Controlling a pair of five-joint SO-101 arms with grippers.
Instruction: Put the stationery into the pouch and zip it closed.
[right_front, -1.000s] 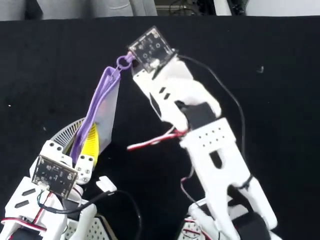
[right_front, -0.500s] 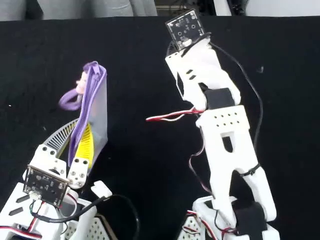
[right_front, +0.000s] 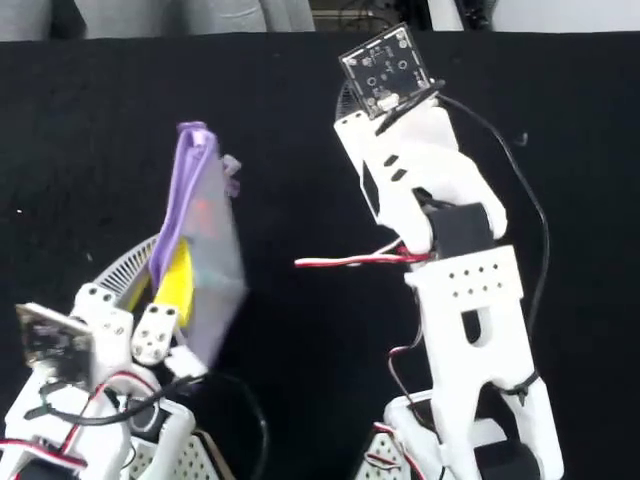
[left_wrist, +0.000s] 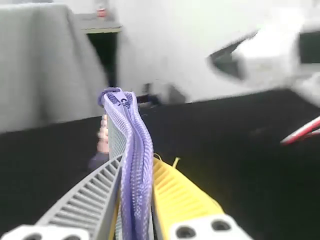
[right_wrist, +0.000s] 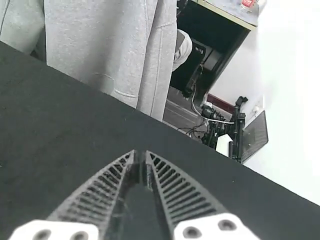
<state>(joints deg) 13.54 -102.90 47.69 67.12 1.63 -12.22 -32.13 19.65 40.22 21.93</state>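
I have the pouch (right_front: 212, 245) pinched by its near end in my left pincer (right_front: 163, 272), on the left side of the scene. It is held up off the table on edge, and its length runs roughly level toward the far side. It is a slim, flat pouch with a cloudy see-through wall and a purple zip (left_wrist: 132, 150) along its upper left edge, whose teeth meet along the stretch I can see, with the pull (left_wrist: 120, 99) at the far top corner. A blurred pinkish shape (left_wrist: 103, 135) shows through the wall near that far end, and I cannot tell what it is.
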